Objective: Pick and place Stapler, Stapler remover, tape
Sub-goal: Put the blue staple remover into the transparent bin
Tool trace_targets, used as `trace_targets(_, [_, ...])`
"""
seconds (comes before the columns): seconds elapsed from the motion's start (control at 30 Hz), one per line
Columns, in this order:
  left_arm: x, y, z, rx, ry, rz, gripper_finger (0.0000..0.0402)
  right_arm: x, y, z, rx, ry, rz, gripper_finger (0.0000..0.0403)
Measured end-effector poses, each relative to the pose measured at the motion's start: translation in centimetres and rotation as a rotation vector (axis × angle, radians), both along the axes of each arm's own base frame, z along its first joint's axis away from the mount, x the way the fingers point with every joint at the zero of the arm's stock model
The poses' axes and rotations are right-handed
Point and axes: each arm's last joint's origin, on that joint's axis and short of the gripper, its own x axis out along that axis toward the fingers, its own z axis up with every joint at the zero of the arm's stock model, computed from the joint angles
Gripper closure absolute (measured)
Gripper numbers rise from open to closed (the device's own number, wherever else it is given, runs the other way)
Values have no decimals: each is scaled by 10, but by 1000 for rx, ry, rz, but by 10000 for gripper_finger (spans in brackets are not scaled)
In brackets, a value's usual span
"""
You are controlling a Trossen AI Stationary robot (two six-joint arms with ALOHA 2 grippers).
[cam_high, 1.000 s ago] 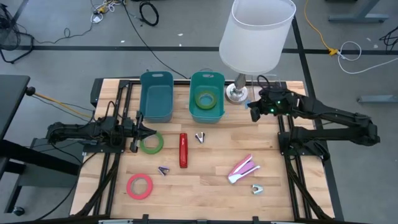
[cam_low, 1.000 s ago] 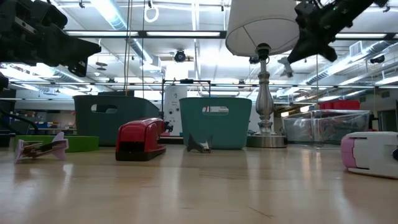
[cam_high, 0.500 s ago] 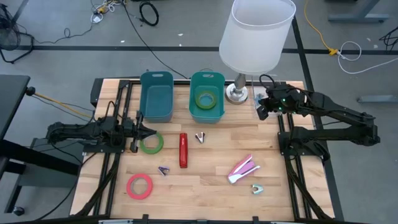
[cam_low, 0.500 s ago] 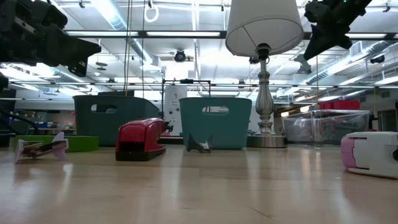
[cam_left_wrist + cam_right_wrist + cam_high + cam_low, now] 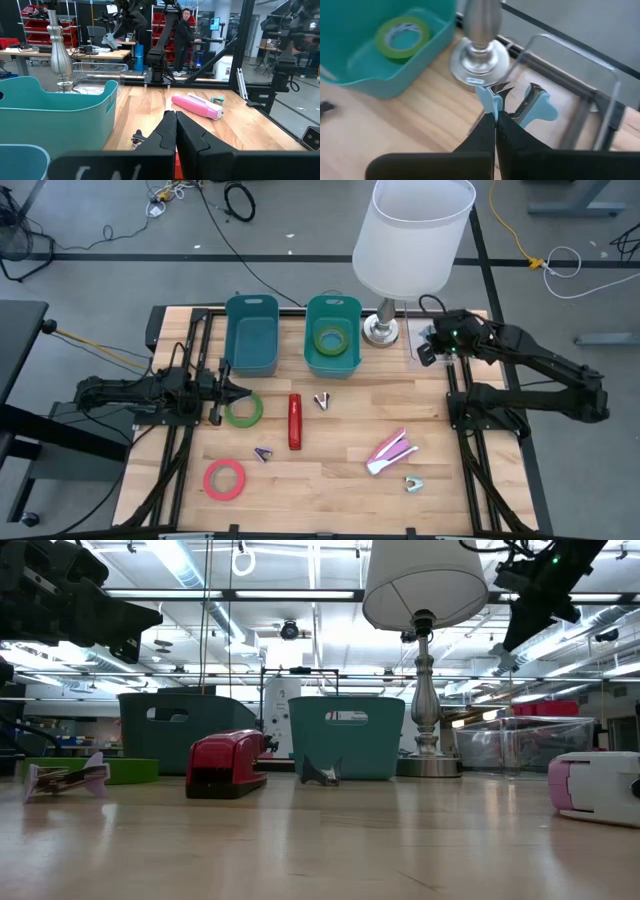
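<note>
Carrying: the right gripper [image 5: 495, 116] pinches a blue staple remover [image 5: 539, 108], its fingers closed on one blue handle, the remover's claws pointing away from the wrist.
Place of the carry: raised over the far right corner of the table [image 5: 340, 470], just beside the lamp base [image 5: 479, 65].
Key relation: a clear container [image 5: 560, 42] lies directly beyond and below the held remover, on the side away from the teal bin [image 5: 332, 335]; judged from this, the drop calls for a short move toward the table's right edge, then down.
Nearer arm: the right, by far.
Left gripper [image 5: 235, 389]: waits at the left edge with fingers closed on nothing, pointing across the table, a loose green tape roll [image 5: 243, 409] just beside it.
Already binned: a green tape roll [image 5: 331, 338] in the teal bin.
Left on the table: red stapler [image 5: 295, 421] at the middle, long axis running far edge to near edge; pink stapler [image 5: 391, 451] toward the near right, lying aslant; red tape roll [image 5: 225, 479] near the near left corner.
</note>
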Motion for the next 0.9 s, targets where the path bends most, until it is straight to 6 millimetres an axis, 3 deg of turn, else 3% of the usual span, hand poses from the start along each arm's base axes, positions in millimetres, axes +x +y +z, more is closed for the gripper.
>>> trace_targets(0.37, [0, 0, 0, 0, 0, -1, 399, -10, -23, -4, 8, 68, -65, 403])
trace_targets(0.73, [0, 0, 0, 0, 0, -1, 399, -16, -29, -4, 25, 61, -105, 403])
trace_targets(0.9, [0, 0, 0, 0, 0, 0, 399, -17, -28, -14, 70, 55, -158, 403])
